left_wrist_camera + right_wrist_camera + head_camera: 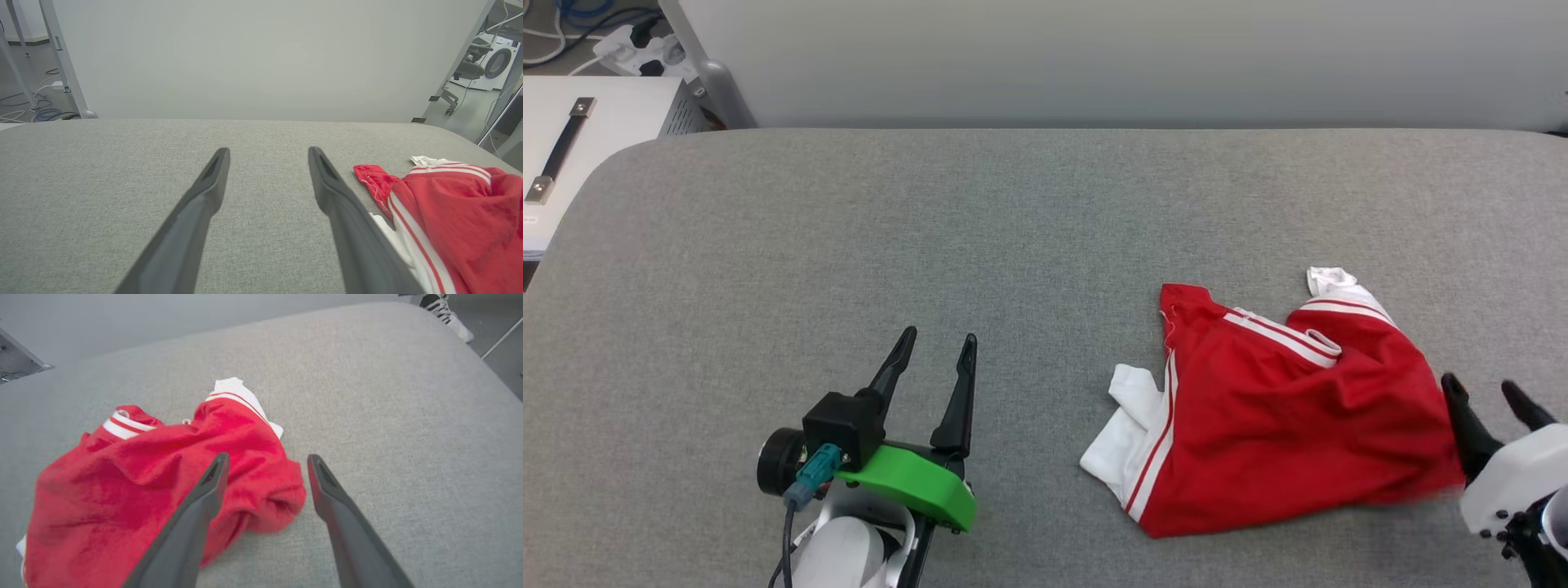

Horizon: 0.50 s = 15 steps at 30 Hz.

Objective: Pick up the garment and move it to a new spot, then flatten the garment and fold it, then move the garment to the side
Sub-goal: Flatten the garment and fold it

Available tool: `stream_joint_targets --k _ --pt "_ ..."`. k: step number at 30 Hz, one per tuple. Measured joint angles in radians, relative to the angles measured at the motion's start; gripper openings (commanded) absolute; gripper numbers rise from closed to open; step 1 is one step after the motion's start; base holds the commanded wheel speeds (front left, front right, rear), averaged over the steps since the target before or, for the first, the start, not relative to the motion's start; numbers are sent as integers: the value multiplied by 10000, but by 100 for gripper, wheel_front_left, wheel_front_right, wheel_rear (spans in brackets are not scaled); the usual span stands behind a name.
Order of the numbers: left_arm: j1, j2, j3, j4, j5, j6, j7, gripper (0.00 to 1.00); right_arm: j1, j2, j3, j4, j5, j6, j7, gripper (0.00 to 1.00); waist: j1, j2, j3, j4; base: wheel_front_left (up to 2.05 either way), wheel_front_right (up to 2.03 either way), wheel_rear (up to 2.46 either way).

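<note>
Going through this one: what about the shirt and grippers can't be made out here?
Head view: the T-shirt is crumpled; folds hide which side faces up, and its edge by the right gripper is blurred.
Head view: the right gripper's body runs off the right edge.
Left wrist view: a finger of the left gripper and the right edge hide part of the T-shirt.
Right wrist view: a shoe is cut off by the top edge.
</note>
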Motion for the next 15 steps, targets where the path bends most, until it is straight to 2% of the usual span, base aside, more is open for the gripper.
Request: stream_joint_targets --k 4,11,15 --pt "0 0 -21 -79 -31 0 2 100 -153 -397 376 -667 59 2 -1498 100 0 0 -26 -86 0 0 0" --pt "-1 6 -591 -119 -107 0 0 100 -160 -255 349 -677 96 2 -3917 100 0 0 63 -81 0 0 0" --pt "-75 75 -1409 4 -527 0 190 100 -116 -121 439 -575 -290 2 -4759 100 0 0 205 -92 0 0 0"
